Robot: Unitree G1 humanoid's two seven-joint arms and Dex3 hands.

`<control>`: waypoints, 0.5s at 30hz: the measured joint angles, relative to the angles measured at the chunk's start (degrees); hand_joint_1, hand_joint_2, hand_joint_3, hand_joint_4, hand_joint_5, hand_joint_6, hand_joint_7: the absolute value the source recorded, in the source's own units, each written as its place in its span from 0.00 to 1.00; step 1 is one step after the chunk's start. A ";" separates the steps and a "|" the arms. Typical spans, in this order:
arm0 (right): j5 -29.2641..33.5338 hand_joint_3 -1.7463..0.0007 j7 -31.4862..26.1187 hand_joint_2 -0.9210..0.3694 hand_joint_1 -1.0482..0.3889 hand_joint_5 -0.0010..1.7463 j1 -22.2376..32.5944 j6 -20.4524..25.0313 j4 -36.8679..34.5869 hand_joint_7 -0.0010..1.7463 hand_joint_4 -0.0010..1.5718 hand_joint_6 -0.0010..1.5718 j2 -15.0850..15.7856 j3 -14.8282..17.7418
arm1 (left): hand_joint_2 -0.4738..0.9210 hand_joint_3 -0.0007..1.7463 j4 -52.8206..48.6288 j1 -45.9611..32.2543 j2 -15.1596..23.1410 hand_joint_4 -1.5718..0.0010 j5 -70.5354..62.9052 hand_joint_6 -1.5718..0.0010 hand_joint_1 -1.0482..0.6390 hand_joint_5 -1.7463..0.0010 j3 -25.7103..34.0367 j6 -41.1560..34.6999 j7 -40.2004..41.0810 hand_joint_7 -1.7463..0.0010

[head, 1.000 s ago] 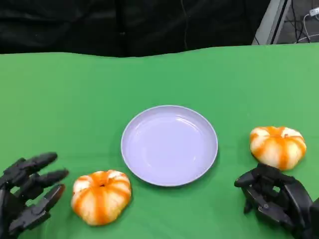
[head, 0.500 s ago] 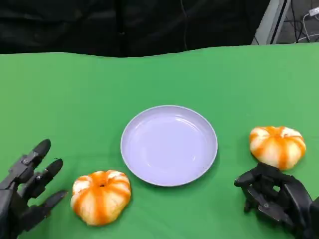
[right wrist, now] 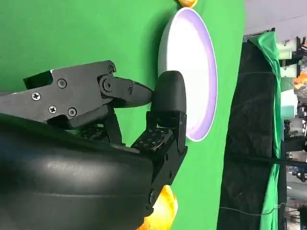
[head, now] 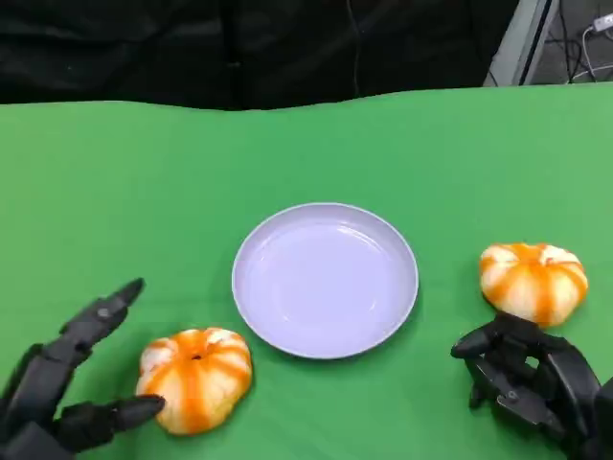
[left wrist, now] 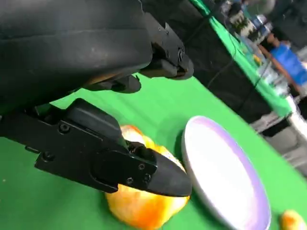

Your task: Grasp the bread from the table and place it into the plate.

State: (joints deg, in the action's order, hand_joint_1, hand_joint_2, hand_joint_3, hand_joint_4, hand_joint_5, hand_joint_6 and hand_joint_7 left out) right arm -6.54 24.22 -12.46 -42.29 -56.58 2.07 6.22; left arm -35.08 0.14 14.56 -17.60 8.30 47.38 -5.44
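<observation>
The left hand (head: 67, 383) and right hand (head: 536, 383) are cut off by the head view's lower edge; whether a fingertip touches the near bread (head: 194, 378) is unclear.

Left hand (head: 67, 383) now sits closer to the left bread (head: 194, 378), near the table's front edge. A second ago its fingers were half spread and well clear of the bread; they are now spread wide. The lower finger (head: 129, 412) reaches the bread's near-left side, seemingly touching it; the upper finger (head: 107, 311) points out over the green table (head: 144, 192) beyond the bread.
</observation>
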 measured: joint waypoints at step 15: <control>0.01 0.74 -0.05 0.00 0.55 1.00 -0.14 0.07 -0.14 0.63 0.41 0.45 0.00 -0.02 | 1.00 0.25 33.33 -7.56 7.38 0.81 -9.37 0.81 0.00 1.00 -8.80 -27.85 -7.84 1.00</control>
State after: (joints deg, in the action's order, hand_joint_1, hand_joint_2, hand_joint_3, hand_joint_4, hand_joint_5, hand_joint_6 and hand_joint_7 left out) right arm -6.54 24.17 -12.60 -42.23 -56.72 2.06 6.21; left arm -1.75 -7.42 21.93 -26.97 -0.49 19.53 -13.28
